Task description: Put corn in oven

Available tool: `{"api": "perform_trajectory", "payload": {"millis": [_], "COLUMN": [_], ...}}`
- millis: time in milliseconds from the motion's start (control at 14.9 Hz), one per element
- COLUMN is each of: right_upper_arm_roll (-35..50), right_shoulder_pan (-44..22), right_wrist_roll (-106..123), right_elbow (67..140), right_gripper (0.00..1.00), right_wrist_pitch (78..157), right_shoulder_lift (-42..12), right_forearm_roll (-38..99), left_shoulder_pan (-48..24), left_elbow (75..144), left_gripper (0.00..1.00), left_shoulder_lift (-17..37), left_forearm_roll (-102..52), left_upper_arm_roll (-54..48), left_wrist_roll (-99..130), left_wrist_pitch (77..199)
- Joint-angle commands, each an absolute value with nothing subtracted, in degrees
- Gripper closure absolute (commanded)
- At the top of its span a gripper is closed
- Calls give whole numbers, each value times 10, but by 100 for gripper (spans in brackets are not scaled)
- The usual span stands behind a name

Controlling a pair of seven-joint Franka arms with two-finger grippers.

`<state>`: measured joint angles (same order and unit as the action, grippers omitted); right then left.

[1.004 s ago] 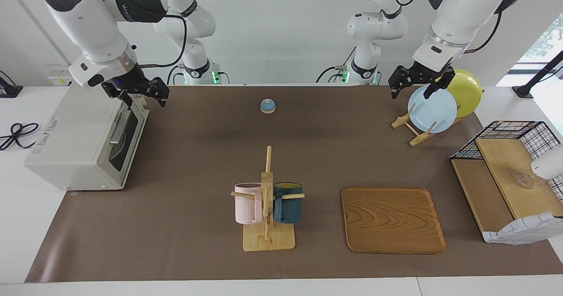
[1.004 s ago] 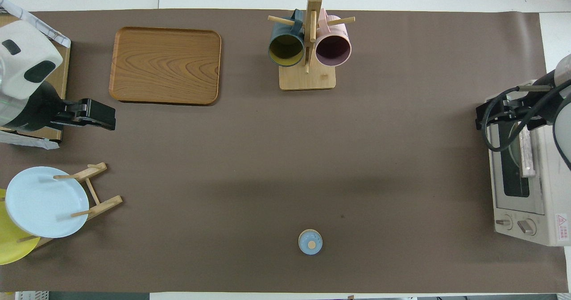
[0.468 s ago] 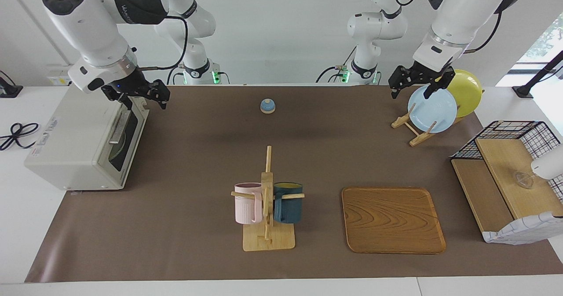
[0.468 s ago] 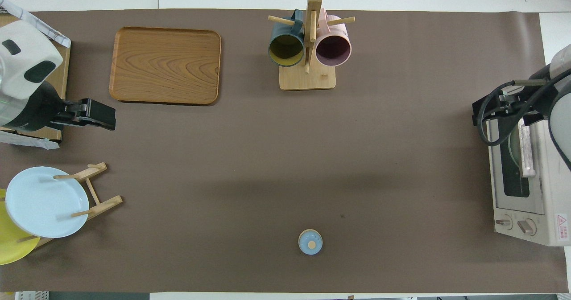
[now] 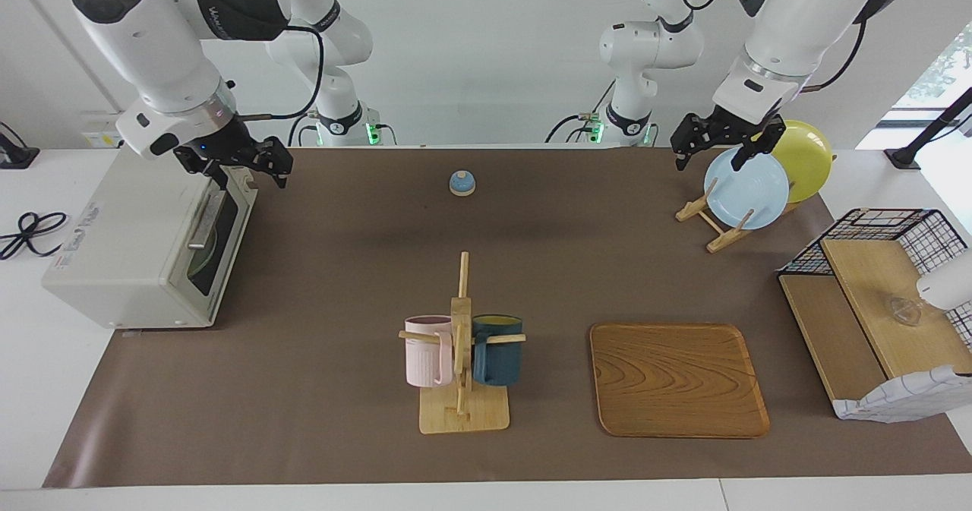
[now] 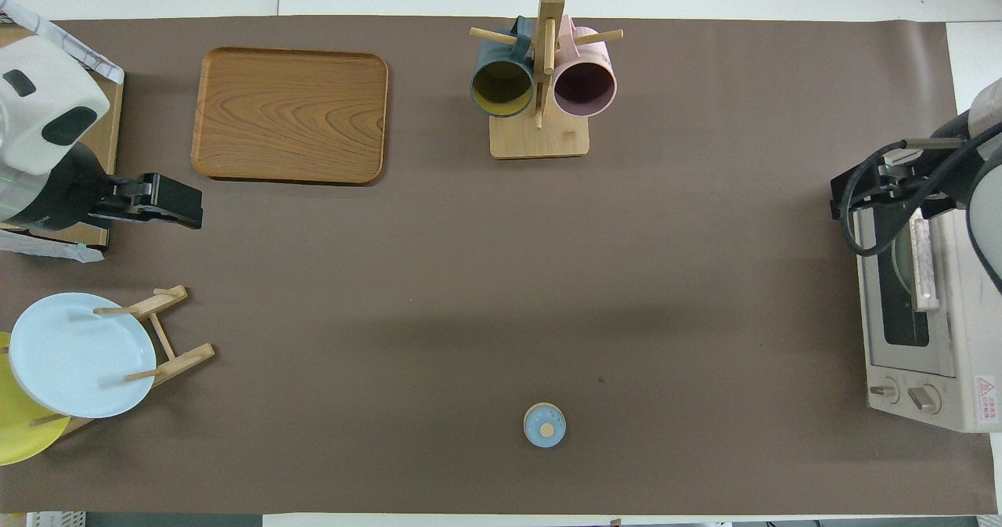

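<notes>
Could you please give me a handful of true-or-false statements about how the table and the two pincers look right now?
1. The oven door is shut. True.
2. A corn cob lies on the wooden tray. False: the tray is bare, and no corn shows in either view.
3. The right pincer is over the oven's end farther from the robots. True.
4. The left pincer holds the blue plate. False: it hangs above the plate rack, holding nothing.
5. Both mugs stand on the table. False: the pink mug and the dark blue mug hang on the wooden mug tree.
</notes>
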<state>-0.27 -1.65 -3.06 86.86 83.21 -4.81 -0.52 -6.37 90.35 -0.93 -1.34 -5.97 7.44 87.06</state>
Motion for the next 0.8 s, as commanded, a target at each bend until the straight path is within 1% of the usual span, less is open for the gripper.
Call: {"api": "perform_trajectory", "payload": {"millis": [0, 201, 401, 736], "right_upper_arm_roll": [1, 1, -1, -1], "right_shoulder_pan": [-13, -14, -12, -9], "right_wrist_roll": [-39, -39, -34, -33], "right_elbow": [862, 860, 865, 869], "right_gripper": [0, 0, 0, 0], "right_wrist_pitch": [826, 826, 820, 823], "right_shoulder_lift": [-47, -47, -26, -23], "right_forearm_roll": [-7, -7, -6, -6], "left_shoulder_pan": [-58, -58, -58, -58], "left_elbow": [922, 922, 922, 922], "left_gripper": [0, 0, 0, 0], "left_shoulder_lift": [-25, -25, -25, -25], "left_forearm_roll": [-6, -6, -6, -6], "left_upper_arm_roll": [-62, -62, -62, -62], "left_wrist_roll": [73, 73, 73, 73], "left_wrist_pitch": [880, 880, 880, 880]}}
